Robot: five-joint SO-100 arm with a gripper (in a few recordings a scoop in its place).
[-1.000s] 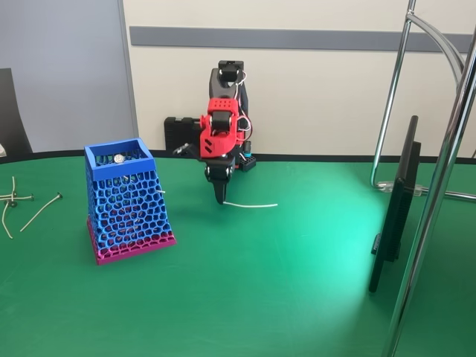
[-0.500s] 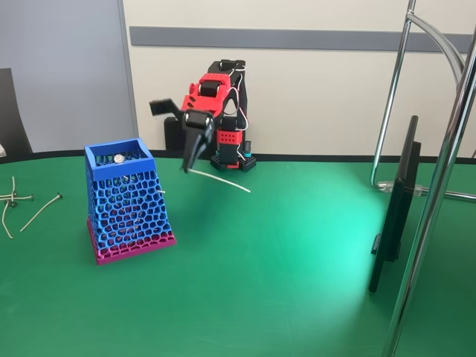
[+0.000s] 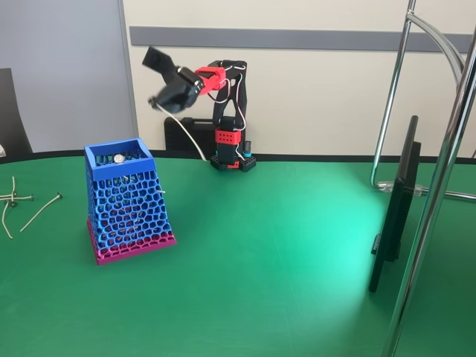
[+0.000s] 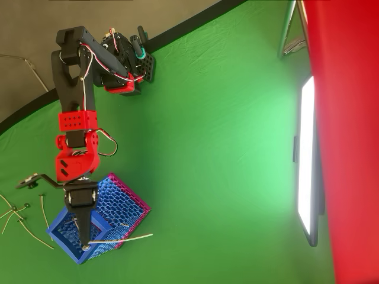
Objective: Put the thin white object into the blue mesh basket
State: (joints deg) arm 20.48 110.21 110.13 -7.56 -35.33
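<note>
In the fixed view the gripper (image 3: pixel 158 99) is hanging in the upper left of the frame, above and right of the basket (image 3: pixel 123 199), pinching one end of the white stick (image 3: pixel 186 132), which is drooping down to the right. In the overhead view, at lower left, the gripper (image 4: pixel 84 244) is sitting over the basket (image 4: pixel 121 208), closed on the stick (image 4: pixel 121 239), which is jutting right past the rim. I'd say lifting is finished; lining up and dropping remain.

A loose cluster of thin grey bent sticks (image 3: pixel 22 204) lies on the green table (image 3: pixel 282 260).
</note>
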